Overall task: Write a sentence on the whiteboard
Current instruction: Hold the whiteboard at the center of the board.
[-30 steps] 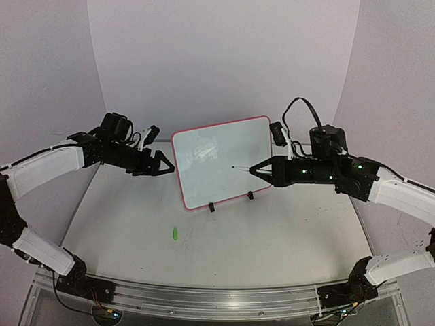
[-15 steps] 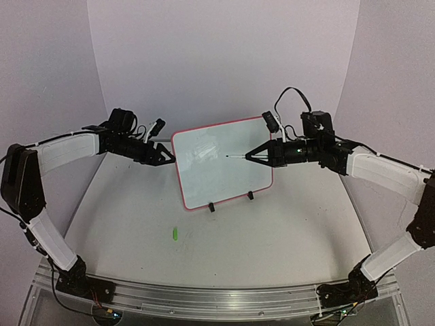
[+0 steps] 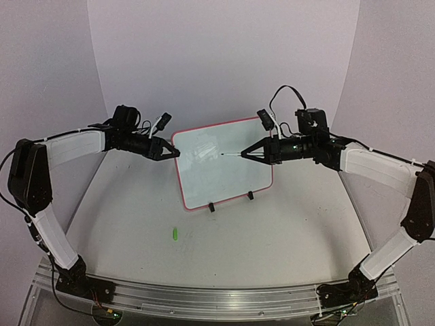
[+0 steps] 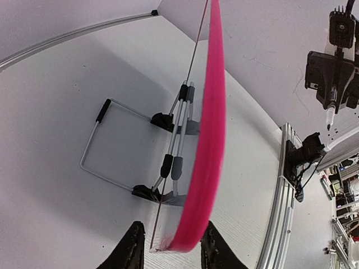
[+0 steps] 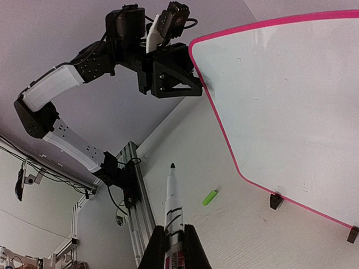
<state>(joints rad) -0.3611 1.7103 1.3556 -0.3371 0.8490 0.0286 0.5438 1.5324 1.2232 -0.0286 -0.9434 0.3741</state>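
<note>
The whiteboard, white with a pink frame, stands tilted on black feet at mid-table. No sentence shows on its face, only faint smudges. My left gripper is at the board's upper left corner. In the left wrist view its jaws straddle the pink frame edge, open, with a thin gap on the back side. My right gripper is shut on a white marker. The marker's tip points at the upper middle of the board, well out in front of its face.
A small green marker cap lies on the table in front of the board, left of centre. The wire stand props the board from behind. A metal rail runs along the near edge. Curved white walls close in behind.
My left gripper has moved right to the board's corner and its jaws have narrowed round the edge. My right gripper has risen and carried the marker tip left and up over the board.
</note>
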